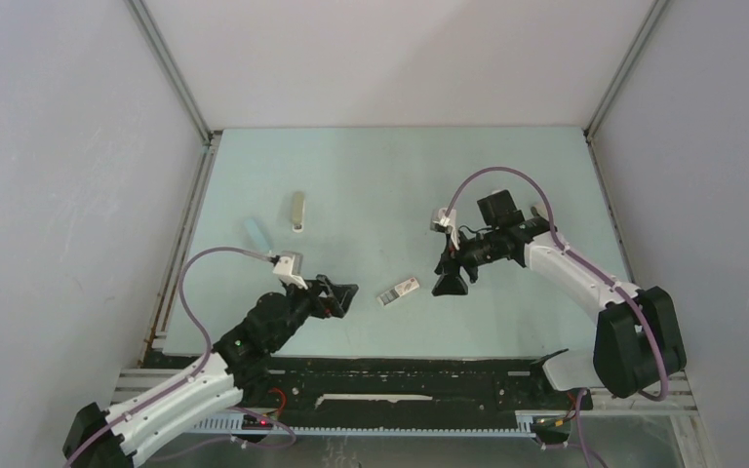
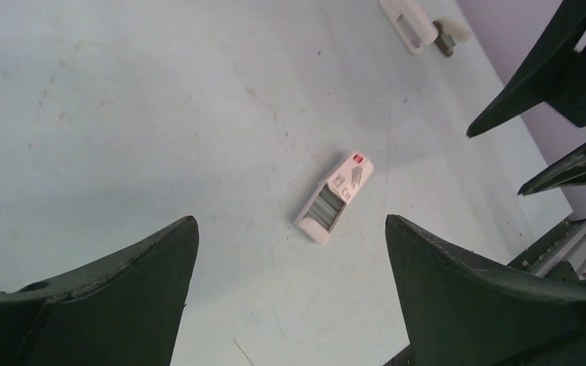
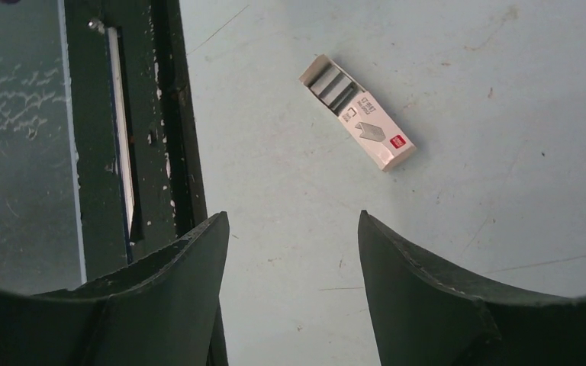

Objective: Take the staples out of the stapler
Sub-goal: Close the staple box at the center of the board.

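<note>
Left claw point(image 2: 290, 219): spread wide, holding nothing. Right claw point(image 3: 291, 216): also parted, empty. On the pale green counter point(image 2: 122, 114) between them lies a small white printed cardboard box point(image 1: 399, 291) with its tray slid out and grey metal staple strips point(image 3: 331, 84) inside. The bright-white oblong plastic stapler point(image 2: 406, 21) lies flat on the counter past the box, clear of both claws.

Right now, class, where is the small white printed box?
In the top view the printed box lies on the table between the left gripper and the right gripper, touching neither.
</note>
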Motion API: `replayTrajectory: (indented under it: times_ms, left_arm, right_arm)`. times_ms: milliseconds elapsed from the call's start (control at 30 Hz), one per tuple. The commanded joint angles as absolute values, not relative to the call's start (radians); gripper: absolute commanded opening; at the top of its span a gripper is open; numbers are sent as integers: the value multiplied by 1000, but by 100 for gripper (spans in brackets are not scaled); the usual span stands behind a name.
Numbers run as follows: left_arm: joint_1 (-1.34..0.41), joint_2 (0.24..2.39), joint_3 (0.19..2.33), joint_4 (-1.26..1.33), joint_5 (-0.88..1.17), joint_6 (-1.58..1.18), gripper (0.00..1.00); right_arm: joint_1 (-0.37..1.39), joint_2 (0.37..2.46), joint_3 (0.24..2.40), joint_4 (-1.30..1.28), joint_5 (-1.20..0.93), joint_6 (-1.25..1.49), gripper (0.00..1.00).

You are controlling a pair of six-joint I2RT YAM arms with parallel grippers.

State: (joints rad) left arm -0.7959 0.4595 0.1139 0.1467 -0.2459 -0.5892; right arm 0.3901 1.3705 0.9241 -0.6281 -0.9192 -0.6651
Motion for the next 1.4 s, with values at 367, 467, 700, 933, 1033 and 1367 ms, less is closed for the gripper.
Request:
replayTrajectory:
  times_ms: [367, 467, 700, 933, 1033, 1367]
  left_arm:
    - [-768, 620, 140, 109, -183, -814, 93]
    - [-766, 626, 130, 106, -174, -825, 91]
    - [-762, 669, 126, 104, -158, -844, 78]
    - [-762, 782, 159, 103, -109, -843, 63]
    - [-762, 836, 179, 101, -90, -836, 56]
    - [-759, 1062, 271, 102, -23, -811, 32]
  right_arm:
    - [375, 1412, 914, -454, -778, -358, 70]
    - [375, 1424, 914, -449, -759, -346, 70]
    - [377, 1454, 914, -414, -678, -274, 64]
    - [407, 1473, 914, -394, -608, -229, 55]
    - [419, 1485, 914, -385, -577, -210, 50]
    - [477, 1545, 931, -370, -456, -170, 31]
